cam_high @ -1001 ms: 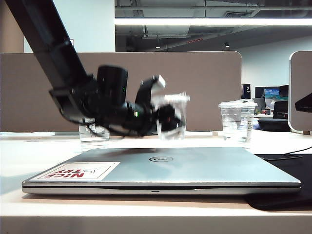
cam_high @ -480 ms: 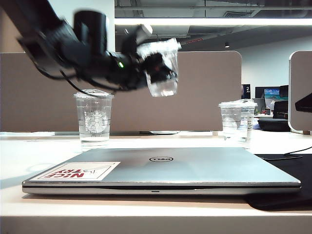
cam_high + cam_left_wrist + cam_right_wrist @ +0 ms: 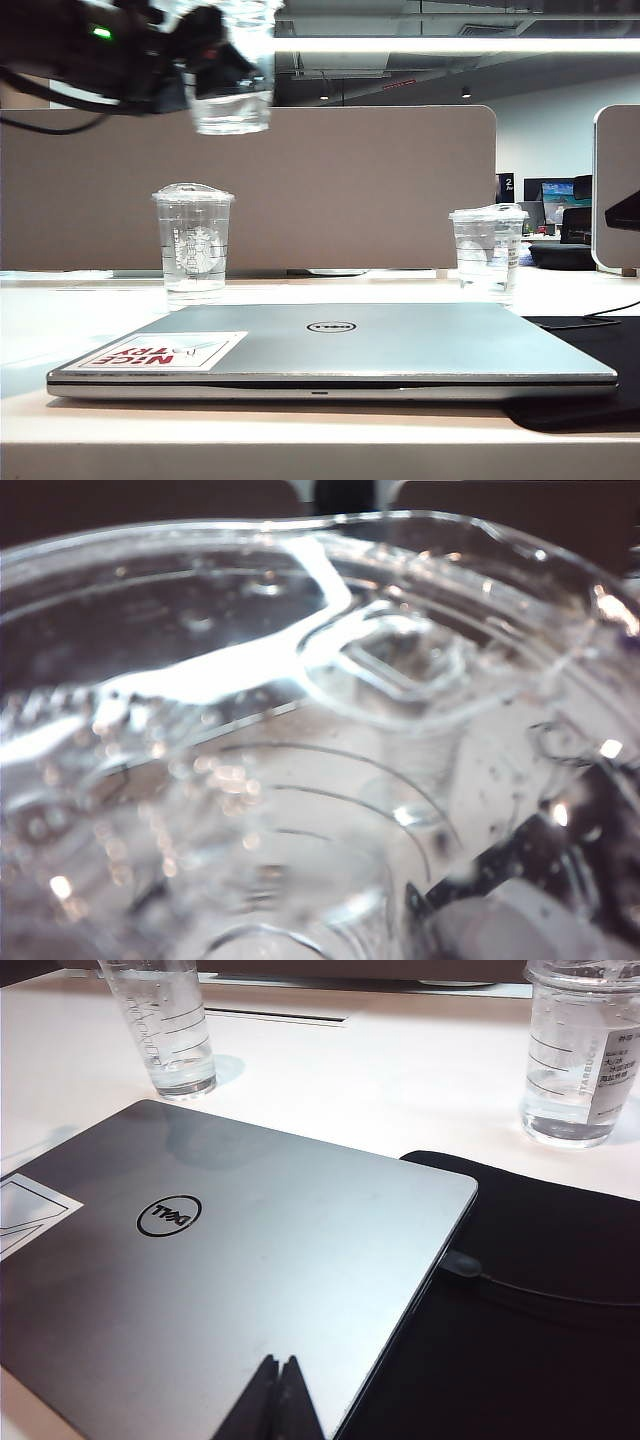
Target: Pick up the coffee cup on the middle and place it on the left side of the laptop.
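The left gripper (image 3: 205,62) is sitting high in the upper left of the exterior frame, clamping the coffee cup (image 3: 233,75) from the side, so the cup is hanging in the air well above the table (image 3: 60,300). In the left wrist picture the cup's clear lid (image 3: 330,650) is filling nearly the whole view, with one dark finger (image 3: 520,860) pressing at the lower right. The right gripper (image 3: 280,1385) is resting with its fingers pinched together and empty at the bottom of its own wrist view, over the near edge of the laptop (image 3: 330,345).

The risks, as I am judging them: the cup is thin, slick plastic and there seems to be a little water in it, so a squeeze that is too light may be letting it slide, and a hard one may be buckling the wall. The tall domed cup (image 3: 194,243) is standing almost directly below, at the left behind the laptop; a straight descent could be knocking it over. Any spill would be landing on or beside the laptop.

The cup's long axis is running close to vertical, perhaps tilting slightly; its base is pointing down, and its top is running out of the frame's upper edge.
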Controlling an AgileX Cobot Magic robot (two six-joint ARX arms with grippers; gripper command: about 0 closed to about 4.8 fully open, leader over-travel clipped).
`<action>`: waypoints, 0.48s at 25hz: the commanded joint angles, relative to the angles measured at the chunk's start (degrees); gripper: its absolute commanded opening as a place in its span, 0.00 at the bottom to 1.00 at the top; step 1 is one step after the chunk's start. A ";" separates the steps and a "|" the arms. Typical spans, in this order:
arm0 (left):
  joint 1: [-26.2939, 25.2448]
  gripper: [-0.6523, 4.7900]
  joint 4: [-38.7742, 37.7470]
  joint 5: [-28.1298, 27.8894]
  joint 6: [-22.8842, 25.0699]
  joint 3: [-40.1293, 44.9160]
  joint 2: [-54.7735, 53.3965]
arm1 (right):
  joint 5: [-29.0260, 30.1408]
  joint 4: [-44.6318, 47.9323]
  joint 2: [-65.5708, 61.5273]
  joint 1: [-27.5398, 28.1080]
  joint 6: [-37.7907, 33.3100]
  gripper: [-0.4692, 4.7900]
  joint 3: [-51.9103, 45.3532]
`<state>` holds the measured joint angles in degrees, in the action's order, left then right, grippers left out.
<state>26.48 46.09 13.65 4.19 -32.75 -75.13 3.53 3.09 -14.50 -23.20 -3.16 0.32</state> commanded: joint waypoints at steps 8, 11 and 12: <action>-1.31 0.64 4.76 -22.93 -1.44 17.22 6.14 | 0.07 1.01 0.11 -0.04 0.17 0.08 -0.24; -2.08 0.64 7.65 -23.06 -1.66 19.34 4.52 | 0.07 1.01 0.11 -0.04 0.17 0.08 -0.24; -2.64 0.63 8.24 -23.04 -1.84 19.76 3.74 | 0.07 1.03 0.11 -0.07 0.17 0.08 -0.24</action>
<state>24.47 50.85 -9.04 2.90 -13.04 -70.85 3.53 3.07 -14.50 -23.20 -3.16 0.32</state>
